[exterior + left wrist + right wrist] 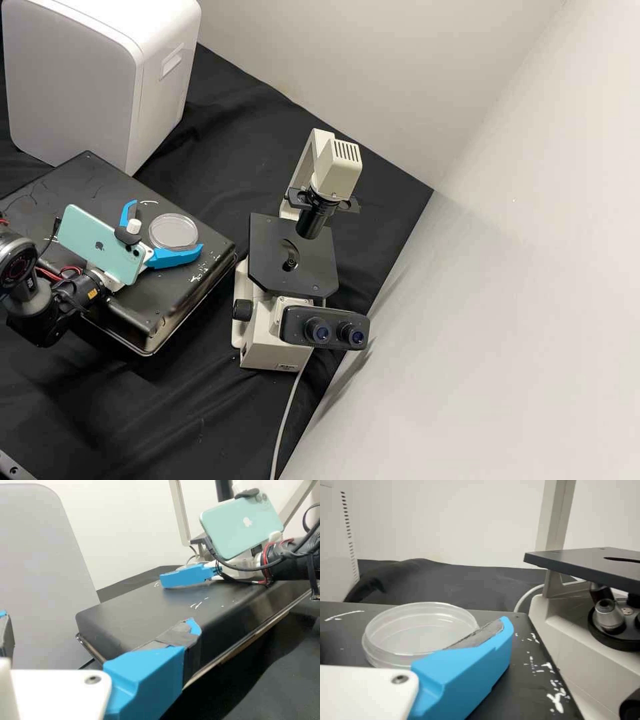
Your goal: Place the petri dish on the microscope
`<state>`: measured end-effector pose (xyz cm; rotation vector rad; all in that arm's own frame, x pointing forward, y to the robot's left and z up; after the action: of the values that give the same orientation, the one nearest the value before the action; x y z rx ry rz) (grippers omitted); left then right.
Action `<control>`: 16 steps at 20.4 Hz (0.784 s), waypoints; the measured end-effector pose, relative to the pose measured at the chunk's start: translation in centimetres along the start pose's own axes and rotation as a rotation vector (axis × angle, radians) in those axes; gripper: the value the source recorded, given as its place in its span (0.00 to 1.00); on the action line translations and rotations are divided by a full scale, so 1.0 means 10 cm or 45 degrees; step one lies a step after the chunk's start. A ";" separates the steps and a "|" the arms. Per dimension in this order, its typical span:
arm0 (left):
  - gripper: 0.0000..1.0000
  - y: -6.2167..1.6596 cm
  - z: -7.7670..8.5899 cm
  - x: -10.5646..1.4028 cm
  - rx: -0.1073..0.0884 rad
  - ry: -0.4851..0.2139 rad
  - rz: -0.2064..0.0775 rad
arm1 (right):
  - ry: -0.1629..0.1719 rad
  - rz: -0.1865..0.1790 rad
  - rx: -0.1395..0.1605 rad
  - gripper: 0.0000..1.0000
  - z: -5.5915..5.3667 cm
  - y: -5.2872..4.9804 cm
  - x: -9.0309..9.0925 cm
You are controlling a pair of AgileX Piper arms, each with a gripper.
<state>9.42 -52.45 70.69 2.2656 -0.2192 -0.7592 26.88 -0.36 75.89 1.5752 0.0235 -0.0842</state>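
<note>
The round clear plastic petri dish (172, 231) lies on a scuffed black box (73, 180) between the right arm's blue fingers (177, 257), held open. The left arm's blue fingers (150, 680) gape empty near the box's edge

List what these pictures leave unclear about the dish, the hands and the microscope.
- High view: the phone hides the base of the right hand.
- Right wrist view: its near finger covers part of the dish rim, so contact is unclear.
- High view: the lens tube hangs over part of the microscope stage opening.
- Left wrist view: the left hand has its far finger cut off by the edge.
</note>
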 end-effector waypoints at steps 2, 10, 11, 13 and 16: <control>1.00 0.000 0.00 0.00 0.000 0.000 0.000 | -0.006 0.007 -0.015 1.00 0.00 0.00 0.00; 1.00 0.000 0.00 0.00 0.000 0.000 0.000 | -0.028 0.028 -0.025 0.00 0.01 -0.01 0.01; 1.00 0.000 0.00 0.00 0.000 0.000 0.000 | -0.031 0.031 -0.023 0.00 0.01 -0.01 0.01; 1.00 0.000 0.00 0.00 0.000 0.000 0.000 | -0.029 0.029 -0.023 0.00 0.01 -0.01 0.01; 1.00 0.000 0.00 0.00 0.000 0.000 0.000 | -0.025 0.034 -0.023 0.00 0.01 -0.01 0.01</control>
<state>9.42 -52.45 70.69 2.2656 -0.2192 -0.7592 26.97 -0.41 75.78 1.5562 -0.0117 -0.0782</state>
